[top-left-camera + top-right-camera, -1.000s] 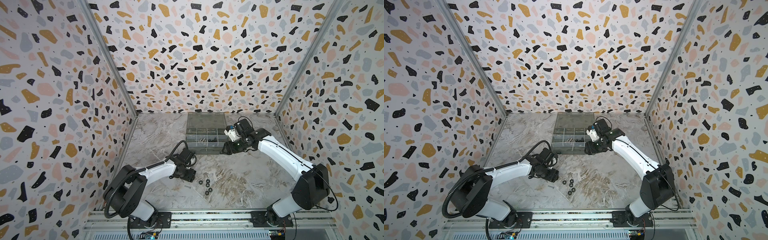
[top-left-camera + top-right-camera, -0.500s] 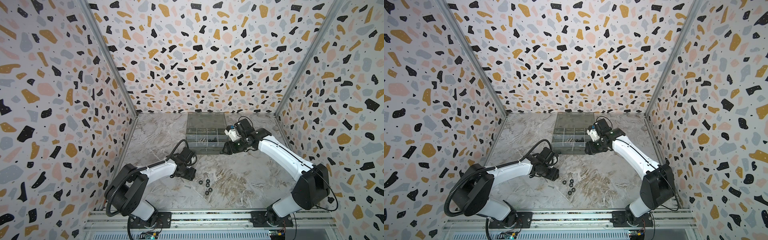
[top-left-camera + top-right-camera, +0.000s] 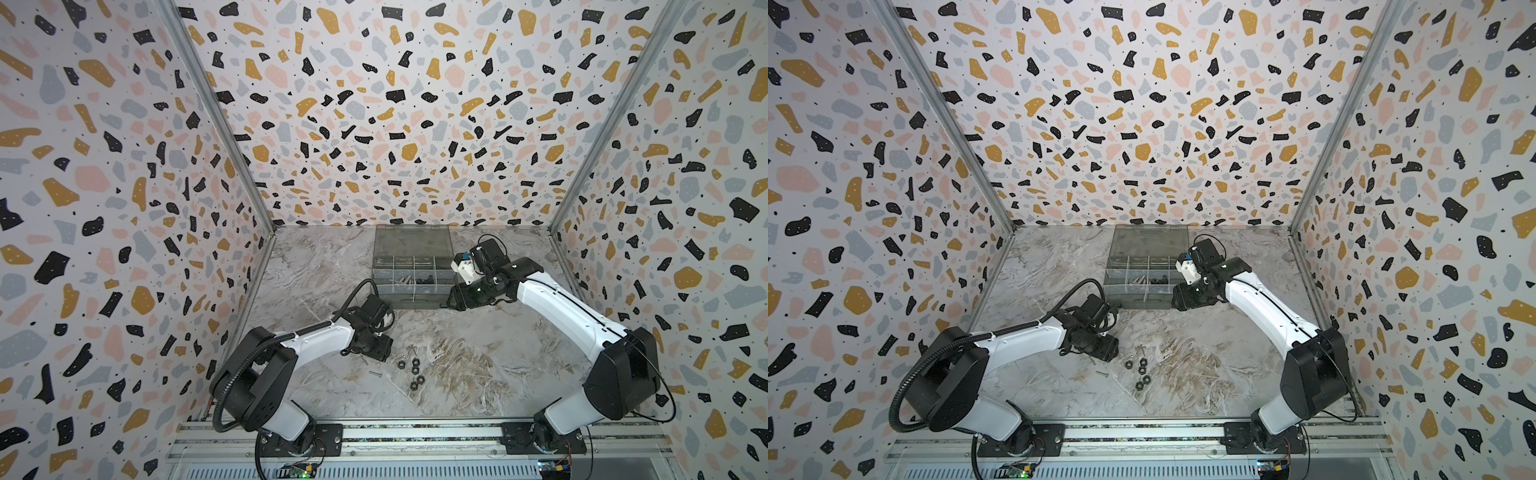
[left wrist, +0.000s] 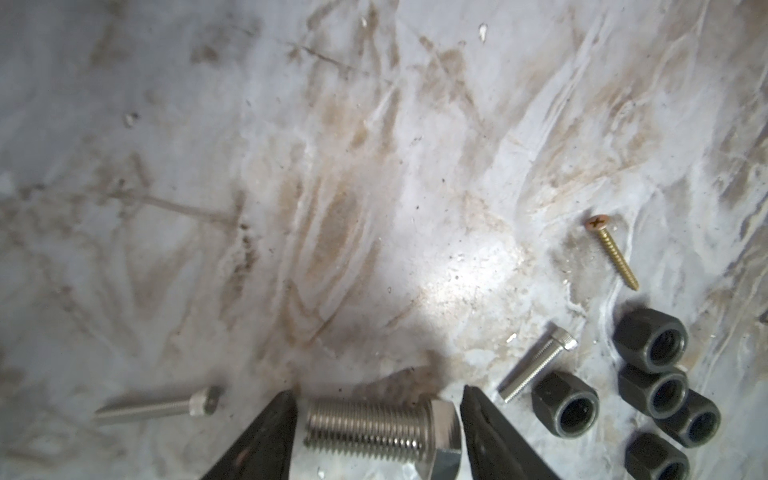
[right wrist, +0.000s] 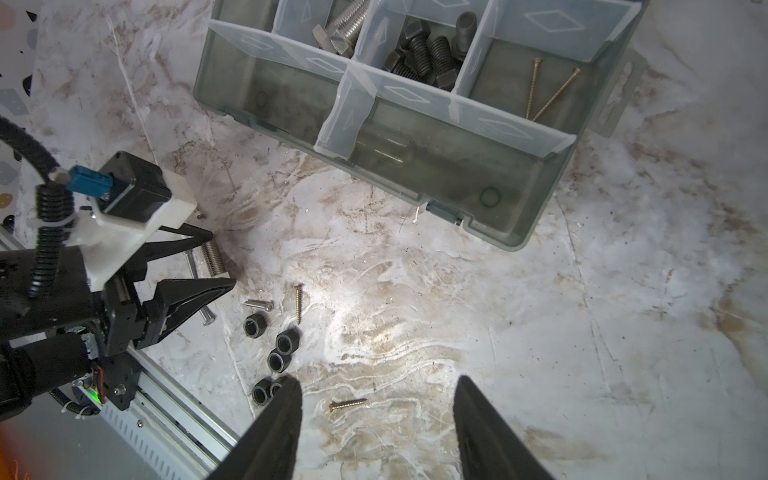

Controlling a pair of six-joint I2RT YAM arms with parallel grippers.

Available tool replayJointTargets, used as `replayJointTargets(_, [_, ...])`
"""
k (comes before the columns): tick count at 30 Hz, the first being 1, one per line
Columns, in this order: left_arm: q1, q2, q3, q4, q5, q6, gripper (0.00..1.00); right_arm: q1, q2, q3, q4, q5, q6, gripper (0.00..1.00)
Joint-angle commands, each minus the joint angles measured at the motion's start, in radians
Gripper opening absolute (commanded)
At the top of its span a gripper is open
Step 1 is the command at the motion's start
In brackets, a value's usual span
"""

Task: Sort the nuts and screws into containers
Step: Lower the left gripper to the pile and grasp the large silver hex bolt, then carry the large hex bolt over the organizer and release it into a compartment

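Five black nuts [image 4: 565,403], two loose brass screws [image 5: 298,303], one organiser box [image 5: 415,158]

Both top views bright, evenly lit, walls bowed at frame edges, wrist views dimmer, hot glare patch on table [image 4: 469,266], soft shadows, near foreground blurred

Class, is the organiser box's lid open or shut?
Open: the lid is folded back behind the organiser box, and its compartments sit uncovered.

You've got the organiser box [image 3: 415,302] back-centre on the table [image 3: 498,374], nuts [image 3: 413,372] well before it (screws [image 3: 376,375] just left of them).
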Motion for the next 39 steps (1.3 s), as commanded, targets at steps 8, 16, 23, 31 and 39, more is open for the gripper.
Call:
replayJointTargets(8, [-0.032,0.015,-0.041,-0.022,0.02,-0.019,0.63,-0.004,-0.056,-0.005,-0.027,0.008,-0.006,0.6])
replayJointTargets(16, [-0.042,0.037,-0.041,-0.033,0.016,-0.026,0.59,-0.004,-0.081,-0.021,-0.028,0.012,-0.002,0.6])
replayJointTargets(23, [-0.049,0.05,-0.037,-0.04,0.012,-0.032,0.53,-0.003,-0.104,-0.041,-0.029,0.02,0.006,0.6])
replayJointTargets(31, [-0.049,0.032,-0.012,-0.059,0.001,-0.03,0.46,-0.005,-0.11,-0.035,-0.027,0.021,0.01,0.61])
replayJointTargets(39, [-0.049,0.036,0.118,-0.125,-0.016,-0.016,0.44,-0.019,-0.104,-0.017,-0.029,0.021,0.003,0.6])
